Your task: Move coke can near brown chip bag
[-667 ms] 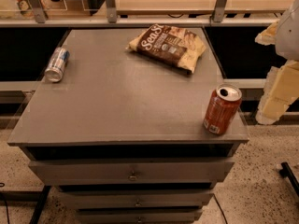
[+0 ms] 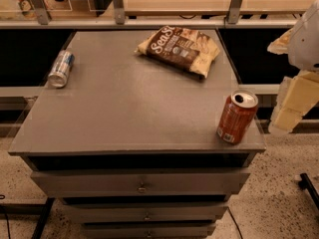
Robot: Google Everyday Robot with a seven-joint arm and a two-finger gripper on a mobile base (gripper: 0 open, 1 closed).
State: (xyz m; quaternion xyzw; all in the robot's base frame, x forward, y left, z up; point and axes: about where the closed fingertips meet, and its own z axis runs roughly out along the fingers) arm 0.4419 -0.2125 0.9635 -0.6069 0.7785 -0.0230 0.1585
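The coke can (image 2: 237, 117) stands upright near the front right corner of the grey cabinet top (image 2: 134, 103); it is red-orange with a silver top and a white label patch. The brown chip bag (image 2: 180, 49) lies flat at the back of the top, right of centre, well behind the can. My gripper (image 2: 293, 103), cream-coloured below a white arm part, hangs at the right edge of the view, beyond the cabinet's right side and to the right of the can, not touching it.
A silver-and-blue can (image 2: 61, 68) lies on its side near the left edge of the top. Drawers (image 2: 142, 185) sit below the top. A rail with metal posts (image 2: 118, 6) runs behind the cabinet. The speckled floor (image 2: 274, 203) lies at right.
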